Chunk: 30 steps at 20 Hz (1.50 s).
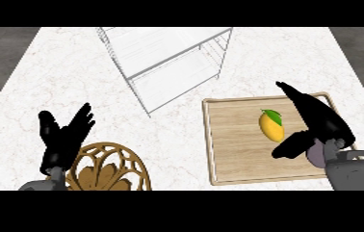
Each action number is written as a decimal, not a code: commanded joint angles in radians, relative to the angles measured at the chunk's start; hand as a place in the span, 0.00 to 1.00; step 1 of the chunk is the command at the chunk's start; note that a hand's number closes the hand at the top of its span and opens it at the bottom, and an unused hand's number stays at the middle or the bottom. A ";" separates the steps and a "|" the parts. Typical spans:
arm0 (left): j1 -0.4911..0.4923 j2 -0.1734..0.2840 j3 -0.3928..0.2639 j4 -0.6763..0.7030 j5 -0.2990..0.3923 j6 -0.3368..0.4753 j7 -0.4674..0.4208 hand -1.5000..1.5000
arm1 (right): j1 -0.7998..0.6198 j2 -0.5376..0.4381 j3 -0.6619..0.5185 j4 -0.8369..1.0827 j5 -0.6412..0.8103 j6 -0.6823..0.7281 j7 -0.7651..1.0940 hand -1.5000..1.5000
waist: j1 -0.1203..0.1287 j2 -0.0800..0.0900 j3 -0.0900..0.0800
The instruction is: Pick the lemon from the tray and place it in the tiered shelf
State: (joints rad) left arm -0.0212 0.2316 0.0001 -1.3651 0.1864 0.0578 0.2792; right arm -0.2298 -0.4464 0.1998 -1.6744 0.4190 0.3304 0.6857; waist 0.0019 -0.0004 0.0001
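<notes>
Right hand [313,122] hangs over the right side of the wooden tray [231,163], fingers straight and thumb spread, released and holding nothing, just beside the lemon [271,126], which lies with its green leaf on the tray's upper middle. Left hand [62,135] rests open with fingers up at the lower left, next to a carved wooden round trivet [113,171]. Both sit on a pale marbled bench [64,72] with grey floor showing at the far corners, and the white wire tiered shelf [167,58] stands at the bench's far middle, well apart from the lemon.
</notes>
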 commanded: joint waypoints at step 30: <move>-0.035 -0.025 0.091 -0.005 -0.042 -0.080 0.066 0.50 | -0.110 0.143 0.024 0.490 0.400 -0.024 -0.450 1.00 | 0.007 0.001 0.000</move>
State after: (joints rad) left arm -0.0453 0.1875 0.0757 -1.3690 0.1302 -0.0051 0.3177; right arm -0.3115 -0.2992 0.1653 -1.2235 0.7903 0.2484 0.2848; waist 0.0032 -0.0051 -0.0066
